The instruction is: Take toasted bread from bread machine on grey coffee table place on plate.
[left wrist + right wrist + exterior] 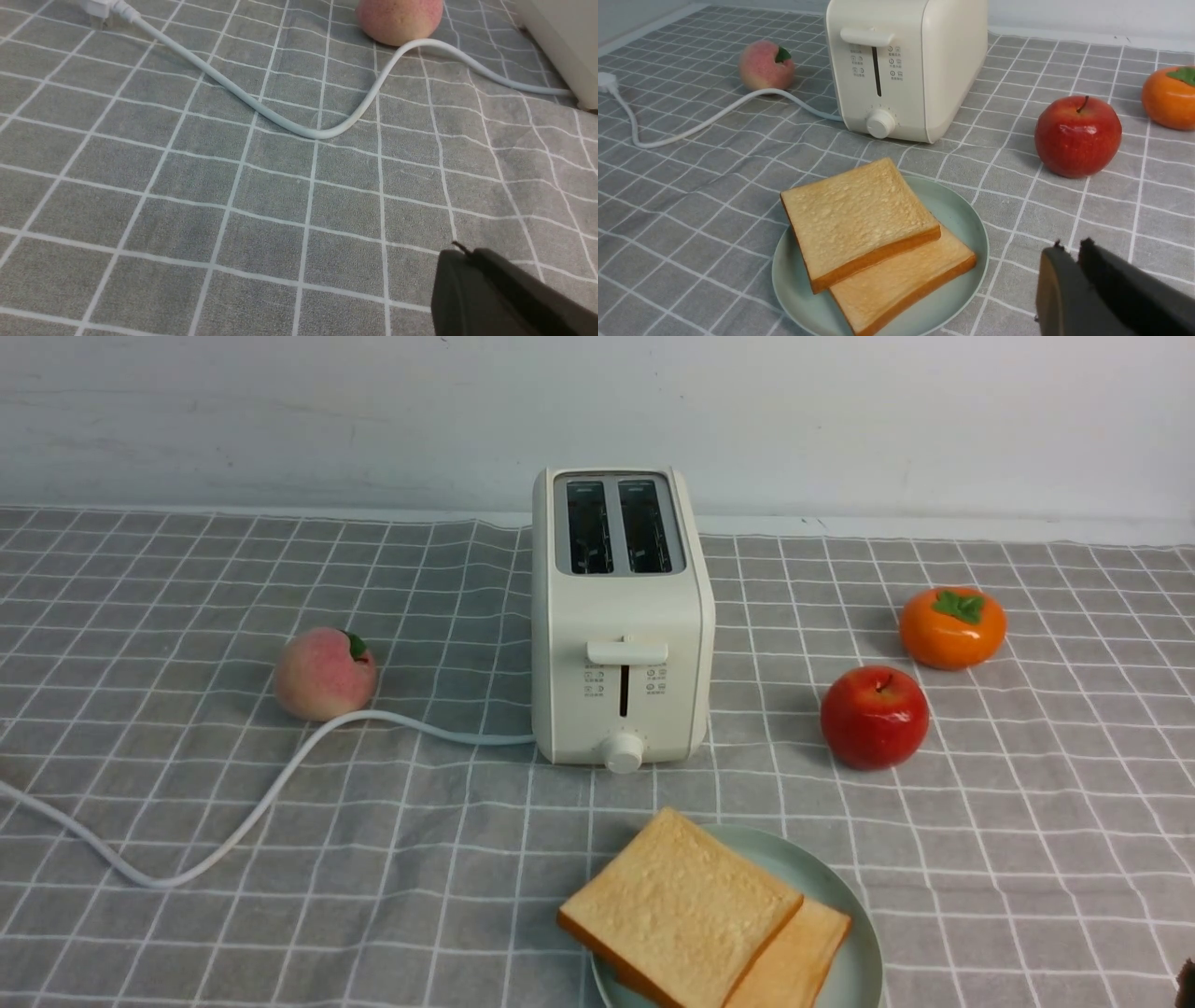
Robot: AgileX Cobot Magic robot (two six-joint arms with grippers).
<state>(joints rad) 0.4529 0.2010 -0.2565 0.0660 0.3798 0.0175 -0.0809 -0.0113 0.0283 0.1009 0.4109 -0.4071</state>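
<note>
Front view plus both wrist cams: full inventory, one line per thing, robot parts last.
toaster: 1, white, centre of table, slots empty
cord: 1, white, trailing from the toaster toward the robot's left
toast slices: 2, golden, overlapping on plate
plate: 1, mint green, in front of toaster
peach: 1, pink, left of toaster
apple: 1, red, right of toaster
persimmon: 1, orange, behind apple
table: 1, grey grid cloth
left gripper: black, shut, empty
right gripper: black, slightly parted, empty

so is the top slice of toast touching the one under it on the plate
Touching. The right wrist view shows the upper slice lying flat across the lower slice, overlapping with no gap, both on the plate.
</note>
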